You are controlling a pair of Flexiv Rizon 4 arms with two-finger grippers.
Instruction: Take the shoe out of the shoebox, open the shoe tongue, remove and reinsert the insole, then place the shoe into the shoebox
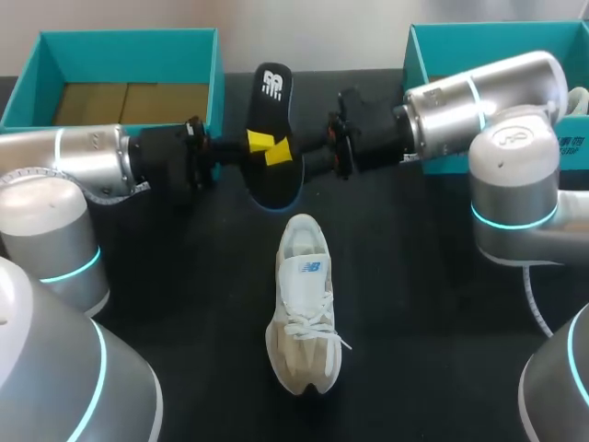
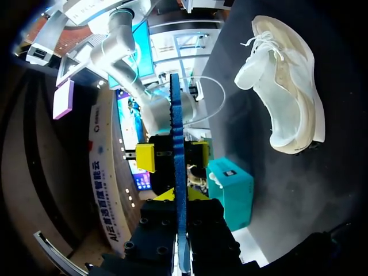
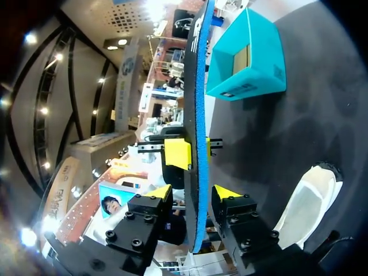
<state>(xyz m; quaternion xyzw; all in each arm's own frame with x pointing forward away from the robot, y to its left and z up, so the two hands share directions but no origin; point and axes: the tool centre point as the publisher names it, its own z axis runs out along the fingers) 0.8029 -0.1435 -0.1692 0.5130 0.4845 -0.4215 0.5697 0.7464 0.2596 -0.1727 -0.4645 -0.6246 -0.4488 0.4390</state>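
Holding the black insole (image 1: 272,138) up in the air, the left claw (image 2: 180,195) is pinched tight on it. The right claw (image 3: 193,193) has its fingers apart, one on each side of the insole, not squeezing.

The white shoe (image 1: 302,308) sits on the black tabletop (image 1: 433,304), near the insole. I think the insole is out, and putting it back comes next. That means tipping it down and sliding it into the shoe's opening.

The left shoebox (image 1: 219,83) and the right shoebox (image 1: 419,55) stand at the far corners.
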